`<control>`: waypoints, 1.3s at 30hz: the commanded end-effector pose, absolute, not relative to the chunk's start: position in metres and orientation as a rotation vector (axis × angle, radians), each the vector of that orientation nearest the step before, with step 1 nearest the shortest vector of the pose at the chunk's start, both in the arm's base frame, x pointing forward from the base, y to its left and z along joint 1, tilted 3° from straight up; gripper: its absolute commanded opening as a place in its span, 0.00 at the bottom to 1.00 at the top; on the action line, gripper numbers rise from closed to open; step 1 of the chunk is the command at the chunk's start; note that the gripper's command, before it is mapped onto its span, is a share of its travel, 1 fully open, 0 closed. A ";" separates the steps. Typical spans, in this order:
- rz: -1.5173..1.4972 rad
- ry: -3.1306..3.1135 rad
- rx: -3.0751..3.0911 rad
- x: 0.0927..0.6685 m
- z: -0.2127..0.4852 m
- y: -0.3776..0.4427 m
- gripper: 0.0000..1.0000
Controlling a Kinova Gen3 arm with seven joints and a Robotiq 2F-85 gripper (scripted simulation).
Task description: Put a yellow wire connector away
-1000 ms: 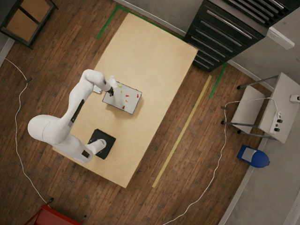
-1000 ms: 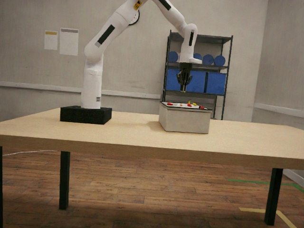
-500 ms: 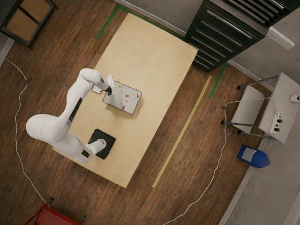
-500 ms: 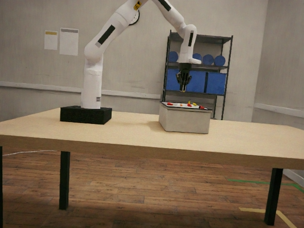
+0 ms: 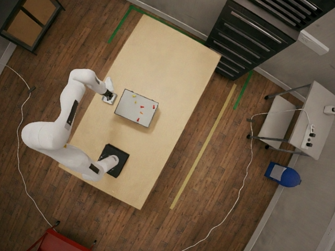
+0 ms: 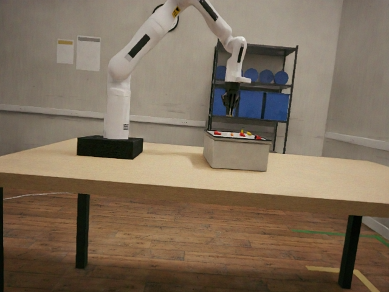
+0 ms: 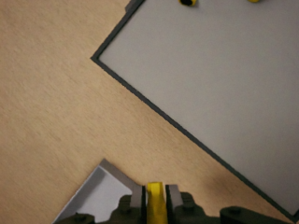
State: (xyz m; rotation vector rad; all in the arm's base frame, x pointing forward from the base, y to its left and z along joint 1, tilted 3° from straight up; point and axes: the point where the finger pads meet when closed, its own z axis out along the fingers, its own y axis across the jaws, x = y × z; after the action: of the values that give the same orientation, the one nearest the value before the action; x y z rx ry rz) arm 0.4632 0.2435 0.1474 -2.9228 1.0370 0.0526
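My gripper (image 5: 108,94) (image 6: 230,114) (image 7: 156,201) is shut on a yellow wire connector (image 7: 157,209), which shows between the fingers in the wrist view. It hangs well above the table, over the steel junction box (image 5: 113,101) (image 7: 99,197), which lies just left of the grey tool case (image 6: 235,154). The case's lid (image 5: 126,108) (image 7: 224,98) carries two more yellow connectors (image 5: 133,95) (image 5: 135,102) (image 6: 242,131) (image 7: 188,2) and several red and orange ones (image 5: 154,106) (image 5: 141,112). In the exterior view the box is hidden behind the case.
The arm's black base (image 5: 120,158) (image 6: 109,146) sits at the table's near-left edge. A dark drawer cabinet (image 5: 243,40) stands off the table's far corner. A dark shelf rack (image 6: 254,100) stands behind the table.
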 end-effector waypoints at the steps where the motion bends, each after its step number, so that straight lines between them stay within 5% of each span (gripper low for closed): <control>1: 0.052 1.005 -2.936 0.458 0.147 0.284 0.18; 39: 0.052 1.005 -2.936 0.451 0.103 0.329 0.18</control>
State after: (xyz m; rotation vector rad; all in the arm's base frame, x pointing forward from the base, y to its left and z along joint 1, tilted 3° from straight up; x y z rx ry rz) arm 0.4541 0.3300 0.1234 -2.9248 1.0028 0.0376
